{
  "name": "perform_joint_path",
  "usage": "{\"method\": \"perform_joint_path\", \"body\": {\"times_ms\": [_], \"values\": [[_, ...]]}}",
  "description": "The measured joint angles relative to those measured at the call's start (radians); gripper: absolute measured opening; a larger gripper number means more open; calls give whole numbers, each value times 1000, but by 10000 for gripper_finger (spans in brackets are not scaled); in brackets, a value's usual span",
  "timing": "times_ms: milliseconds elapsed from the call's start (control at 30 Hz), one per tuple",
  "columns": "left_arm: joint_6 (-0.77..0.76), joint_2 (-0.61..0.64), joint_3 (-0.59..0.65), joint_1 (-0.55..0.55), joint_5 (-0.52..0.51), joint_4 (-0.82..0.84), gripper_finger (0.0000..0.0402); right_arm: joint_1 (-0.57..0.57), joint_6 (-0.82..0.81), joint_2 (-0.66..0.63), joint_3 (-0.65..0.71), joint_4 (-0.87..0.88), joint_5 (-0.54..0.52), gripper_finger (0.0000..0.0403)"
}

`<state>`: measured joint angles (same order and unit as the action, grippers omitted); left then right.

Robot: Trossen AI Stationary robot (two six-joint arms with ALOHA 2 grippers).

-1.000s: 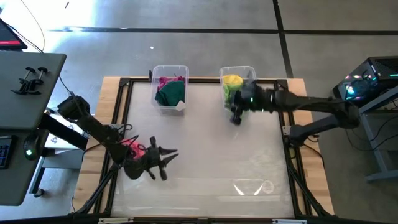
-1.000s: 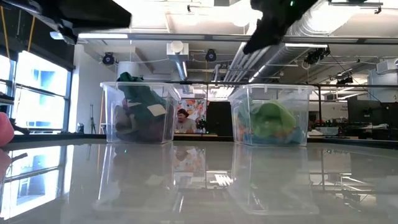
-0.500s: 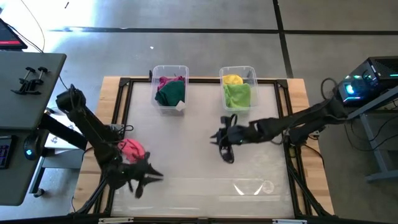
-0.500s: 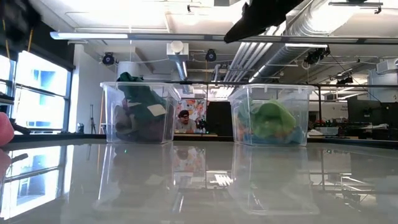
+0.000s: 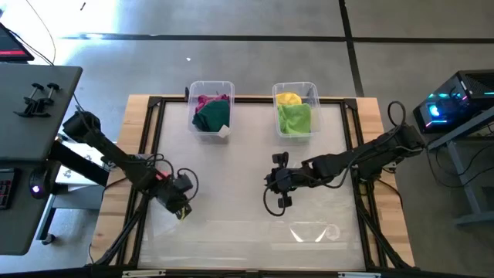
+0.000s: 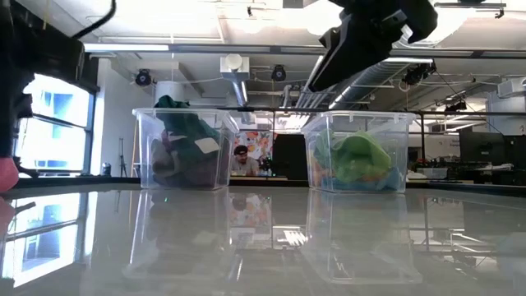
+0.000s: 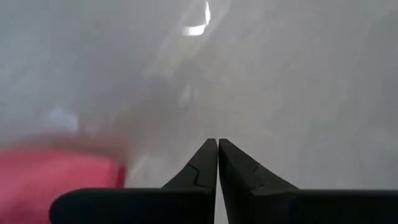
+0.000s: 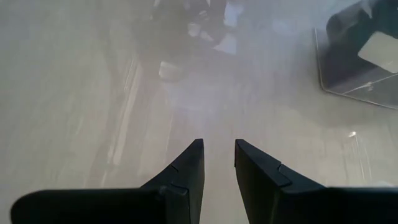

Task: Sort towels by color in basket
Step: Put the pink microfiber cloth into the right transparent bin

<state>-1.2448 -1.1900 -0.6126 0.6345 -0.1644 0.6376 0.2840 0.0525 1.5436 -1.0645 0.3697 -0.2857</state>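
Note:
A pink towel (image 7: 56, 177) lies on the table near its left edge, mostly hidden under my left arm in the high view (image 5: 160, 176); it also shows at the low view's edge (image 6: 4, 173). My left gripper (image 7: 217, 142) (image 5: 180, 199) is shut and points down at the bare table just beside the towel. My right gripper (image 8: 217, 144) (image 5: 272, 181) hovers over the middle of the table, narrowly open and holding nothing. The left bin (image 5: 211, 108) holds magenta and dark green towels. The right bin (image 5: 295, 108) holds yellow and light green towels.
Both clear bins stand at the table's far edge (image 6: 182, 152) (image 6: 357, 152). A black frame rails the table's edges (image 5: 150, 154). Glossy bare tabletop (image 5: 231, 177) lies between the two grippers. A person shows in the room far behind the bins (image 6: 241, 156).
My right gripper has left the right bin and come toward the near edge and leftward, to the table's middle. My left gripper has swung toward the near edge and back, and now stands over the pink towel's right side, covering most of it.

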Motion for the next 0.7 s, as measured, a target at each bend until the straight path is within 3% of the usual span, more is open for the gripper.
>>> {"method": "perform_joint_path", "body": {"times_ms": [133,333,700], "values": [[37,2,-105,-34,53,207,1,-3,7,0,0,-2,-1,83],[-3,1,-131,-38,-32,290,13,-10,-18,0,0,-16,-1,83],[-117,1,-103,-31,25,502,150,-9,-28,0,0,-15,-1,83]]}}
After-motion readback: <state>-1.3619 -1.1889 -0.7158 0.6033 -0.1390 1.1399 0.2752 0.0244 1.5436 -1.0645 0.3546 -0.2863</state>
